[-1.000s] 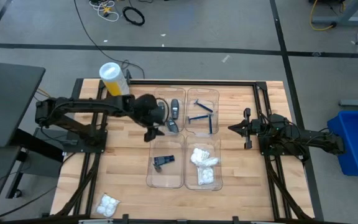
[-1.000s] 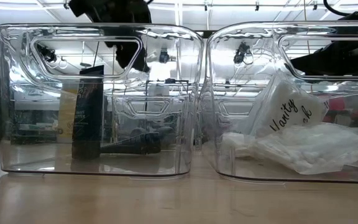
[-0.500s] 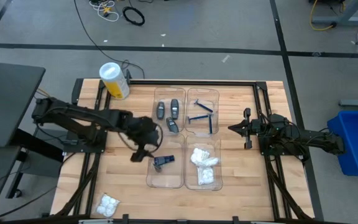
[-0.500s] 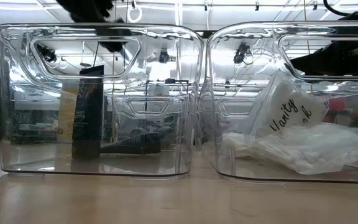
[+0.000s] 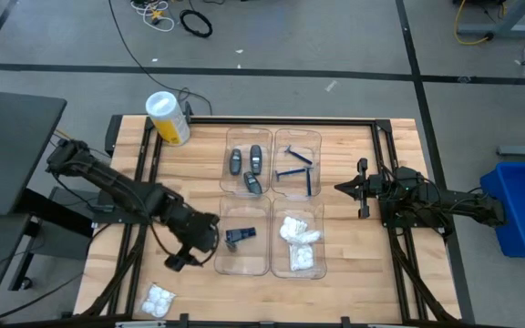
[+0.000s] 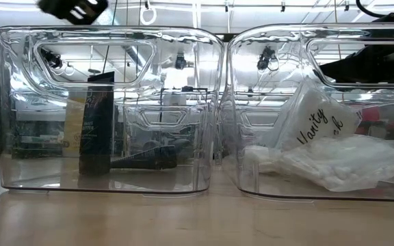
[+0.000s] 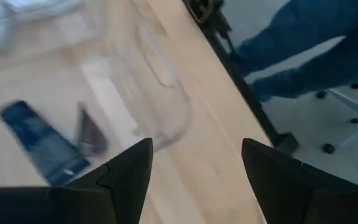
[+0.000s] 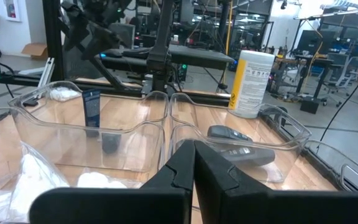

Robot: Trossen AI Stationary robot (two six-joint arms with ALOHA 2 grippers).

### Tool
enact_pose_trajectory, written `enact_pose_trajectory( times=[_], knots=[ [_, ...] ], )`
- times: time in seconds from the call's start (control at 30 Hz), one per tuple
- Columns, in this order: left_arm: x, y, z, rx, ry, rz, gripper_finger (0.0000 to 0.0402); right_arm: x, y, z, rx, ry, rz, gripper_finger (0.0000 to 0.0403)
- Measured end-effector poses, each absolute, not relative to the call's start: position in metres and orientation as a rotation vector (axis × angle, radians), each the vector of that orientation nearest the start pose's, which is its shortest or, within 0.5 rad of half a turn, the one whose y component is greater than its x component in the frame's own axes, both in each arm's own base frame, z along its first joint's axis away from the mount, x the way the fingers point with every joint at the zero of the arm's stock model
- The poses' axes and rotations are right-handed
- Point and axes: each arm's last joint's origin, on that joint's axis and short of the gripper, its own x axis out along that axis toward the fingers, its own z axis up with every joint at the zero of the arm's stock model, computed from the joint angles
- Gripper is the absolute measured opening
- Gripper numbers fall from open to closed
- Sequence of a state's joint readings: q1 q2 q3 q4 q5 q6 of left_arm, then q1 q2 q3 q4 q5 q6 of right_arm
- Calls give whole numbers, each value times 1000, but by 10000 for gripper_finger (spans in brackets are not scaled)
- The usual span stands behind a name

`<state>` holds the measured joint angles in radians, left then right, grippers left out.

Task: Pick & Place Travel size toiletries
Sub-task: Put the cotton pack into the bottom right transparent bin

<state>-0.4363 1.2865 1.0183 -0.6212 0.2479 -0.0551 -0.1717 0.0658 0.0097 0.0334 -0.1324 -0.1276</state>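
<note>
Two arms show from above, and only the left one differs from a second ago: its left gripper (image 5: 179, 261), then over the far-left tray beside the dark oval tubes, now hangs near the table's front-left part, just outside the near-left tray's left wall. In the low view it has shifted from above the tray's handle cutout to the upper left corner (image 6: 74, 8). Its fingers (image 7: 127, 171) stand wide apart with nothing between them. The right gripper (image 5: 361, 189) sits as it did, at the table's right side beside the far-right tray, its fingers (image 8: 194, 168) pressed together on nothing.

Loose on the wood in the front-left corner lies one white crinkly packet (image 5: 158, 299), apart from the left gripper and nearer the table edge than it. The wrist view of that arm shows a blurred blue packet and a small dark cone piece (image 7: 91, 132) beyond the open fingertips, inside clear plastic.

Four clear trays sit in a two-by-two block at mid-table. The far-left tray (image 5: 228, 137) holds three dark grey oval tubes (image 5: 256, 158). The far-right tray (image 5: 317, 138) holds three thin blue razors (image 5: 293, 173). The near-left tray (image 5: 219, 264) holds the blue packet (image 5: 243, 233), standing upright in the low view (image 6: 96, 123), with the cone piece beside it. The near-right tray (image 5: 321, 270) holds a heap of white packets (image 5: 297, 232). A yellow-and-white cylinder (image 5: 167, 118) lies at the far-left corner.
</note>
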Motion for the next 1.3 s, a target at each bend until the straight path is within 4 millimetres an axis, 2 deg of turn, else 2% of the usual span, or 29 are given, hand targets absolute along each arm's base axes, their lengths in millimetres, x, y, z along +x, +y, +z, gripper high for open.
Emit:
enact_pose_trajectory(
  times=[0.33, 0.7, 1.3],
  knots=[
    [210, -143, 256, -18, 1037, -655, 255, 100, -14, 165, -124, 25, -38, 14],
    [196, -164, 256, 10, 1048, -721, 237, 100, -13, 165, -124, 25, -38, 14],
    [191, -200, 217, 113, 1196, -747, 228, 100, -13, 165, -124, 25, -38, 14]
  ],
)
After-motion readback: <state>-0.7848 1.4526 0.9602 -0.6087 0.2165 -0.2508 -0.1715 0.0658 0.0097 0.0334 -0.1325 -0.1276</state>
